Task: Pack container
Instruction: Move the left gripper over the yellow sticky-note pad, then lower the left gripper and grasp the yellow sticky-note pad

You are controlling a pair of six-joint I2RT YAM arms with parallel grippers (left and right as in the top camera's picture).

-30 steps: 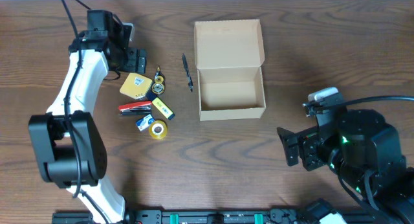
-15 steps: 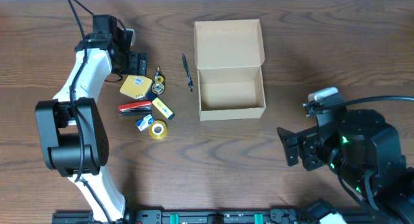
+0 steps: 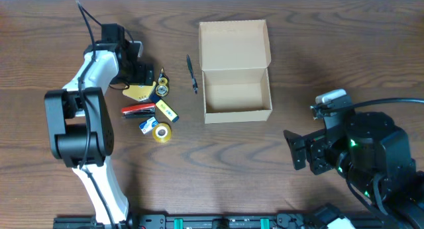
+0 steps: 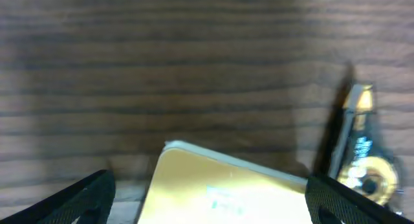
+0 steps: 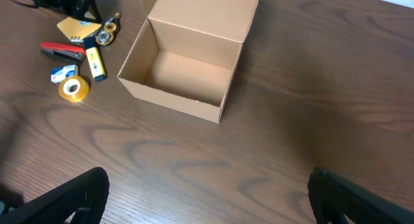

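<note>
The container, a tan cardboard box, stands open and empty at the table's middle, its flap lid laid back; it also shows in the right wrist view. My left gripper is open and low over the far edge of a small yellow pad. In the left wrist view its fingers straddle the pad without closing on it. My right gripper is open and empty, right of the box near the front; its view shows the fingers above bare table.
Left of the box lie a black pen, a yellow-and-black correction tape roller, a red stapler, a yellow marker, a small blue-white item and a yellow tape roll.
My left gripper has moved right and toward the front, from beside the pad to over its far edge. The right arm and the box have not moved.
</note>
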